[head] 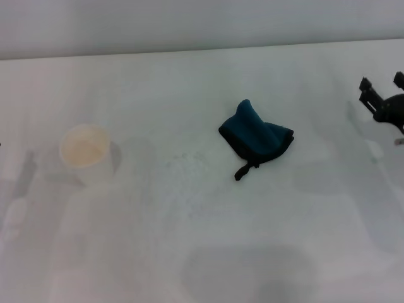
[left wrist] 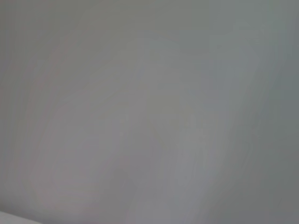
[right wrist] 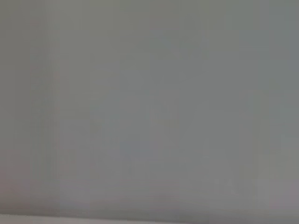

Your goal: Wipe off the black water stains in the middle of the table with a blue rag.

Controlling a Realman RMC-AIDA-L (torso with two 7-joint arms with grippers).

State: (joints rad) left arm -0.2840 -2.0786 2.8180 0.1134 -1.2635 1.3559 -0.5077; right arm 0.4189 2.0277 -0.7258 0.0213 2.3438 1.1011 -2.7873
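Note:
The blue rag (head: 255, 139) lies crumpled on the white table (head: 189, 252) right of the middle, with its black loop tag (head: 243, 172) pointing toward the front. No black water stain shows; only faint grey specks (head: 186, 158) mark the table left of the rag. My right gripper (head: 382, 83) is at the far right edge of the head view, well right of the rag, open and empty. My left gripper is out of view. Both wrist views show only plain grey-white surface.
A white paper cup (head: 87, 153) stands upright on the left part of the table. The table's far edge (head: 189, 50) meets a pale wall at the back.

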